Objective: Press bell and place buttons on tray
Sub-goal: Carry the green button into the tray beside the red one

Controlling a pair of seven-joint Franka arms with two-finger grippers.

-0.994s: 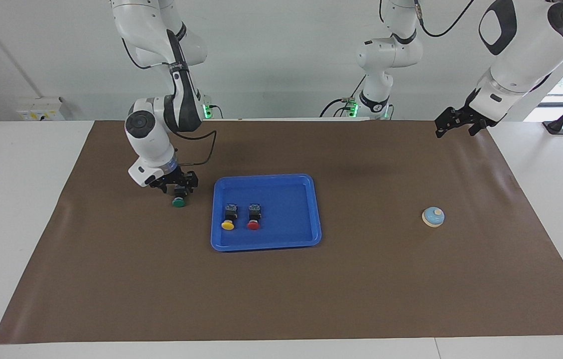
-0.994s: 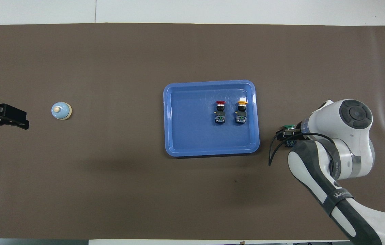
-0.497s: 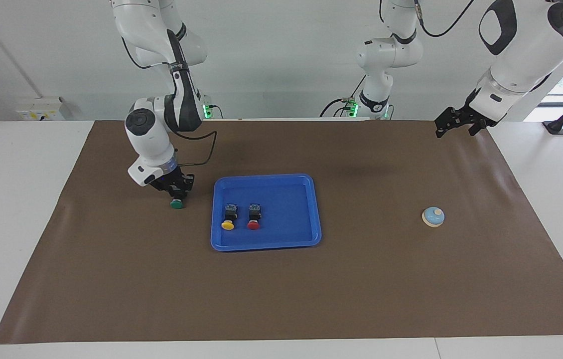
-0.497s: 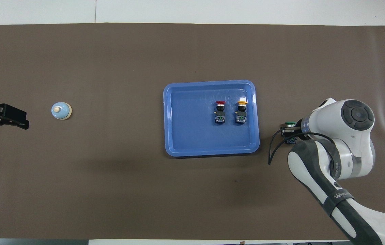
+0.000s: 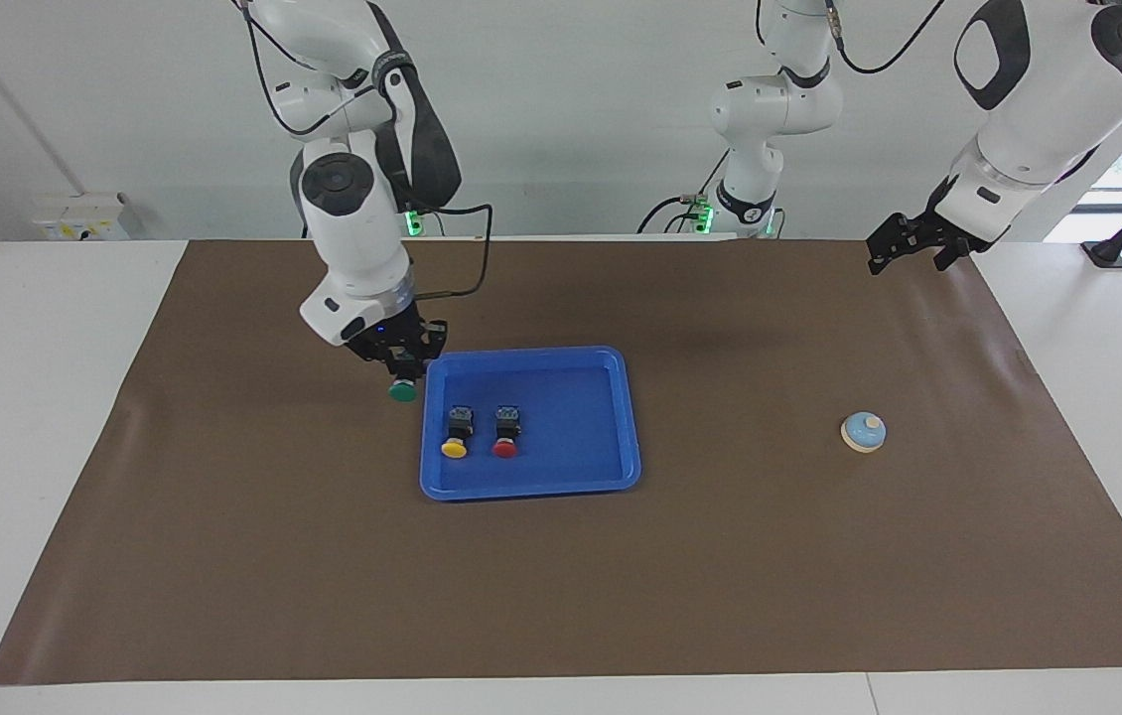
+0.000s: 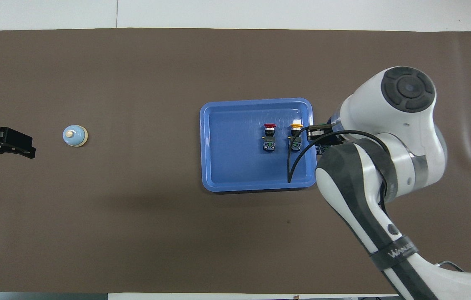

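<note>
Overhead view shows the blue tray (image 6: 219,166) lying near the middle of the brown mat (image 6: 135,233), with two buttons lying inside it, side by side at the tray's end toward the right arm. The yellow button (image 6: 295,137) is the one closer to that rim, and the red button (image 6: 269,137) lies just beside it, toward the tray's middle; both have their round caps pointing away from the robots and their black bodies toward them.

From the facing view, the right gripper (image 5: 402,369) is raised off the mat, by the middle of the tray's rim on the right arm's side. Its fingers are clamped on the black body of the green button (image 5: 403,390), whose green cap hangs below the fingertips, clear of the mat and of the tray. In the overhead view the right arm's white wrist and forearm cover most of this gripper, so only a dark part of it shows beside the yellow button, and the green cap cannot be seen there.

The bell (image 6: 75,136) stands upright on the mat toward the left arm's end of the table, well apart from the tray, with its cream knob on top of the light blue dome. The left gripper (image 6: 23,146) waits near that end, apart from the bell, its fingers spread and holding nothing
</note>
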